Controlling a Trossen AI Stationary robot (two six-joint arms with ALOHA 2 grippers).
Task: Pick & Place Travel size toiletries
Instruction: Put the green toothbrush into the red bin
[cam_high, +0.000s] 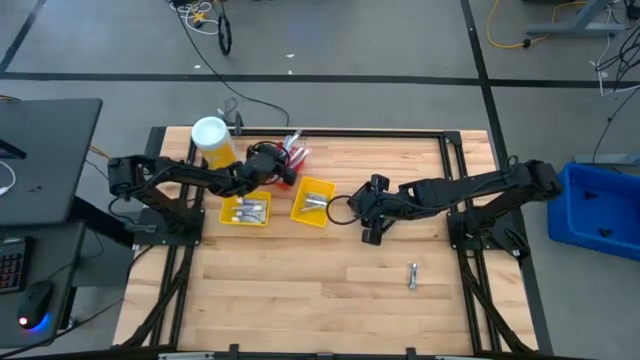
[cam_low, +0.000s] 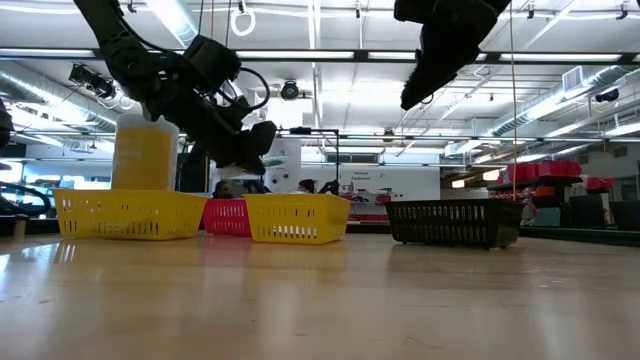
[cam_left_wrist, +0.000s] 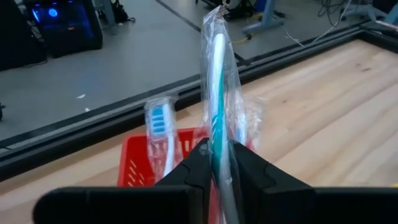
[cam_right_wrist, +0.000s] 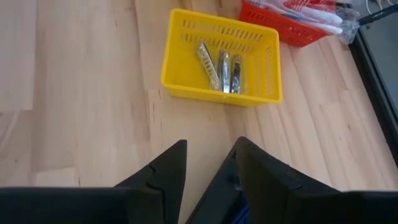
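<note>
The work surface is a light wooden table (cam_high: 330, 270) framed by black rails, standing on a grey floor with dark tape lines; the low view shows a large hall with ceiling strip lights and red shelving behind. Near the rear edge sit a yellow canister (cam_high: 213, 143), a red bin (cam_left_wrist: 134, 163), two yellow bins (cam_high: 246, 210) (cam_right_wrist: 221, 57) and a black bin (cam_low: 455, 222). The left gripper (cam_left_wrist: 219, 163) is above the red bin with its fingers clamped on a wrapped toothbrush (cam_left_wrist: 217, 87); a second wrapped toothbrush (cam_left_wrist: 159, 127) stands in that bin. The right gripper (cam_right_wrist: 210, 163) hangs near the yellow bin holding metallic items (cam_right_wrist: 221, 71), fingers apart and holding nothing. One small item (cam_high: 412, 276) lies alone toward the front right, too small to identify. The red bin's contents are largely hidden behind the left gripper's fingers.
</note>
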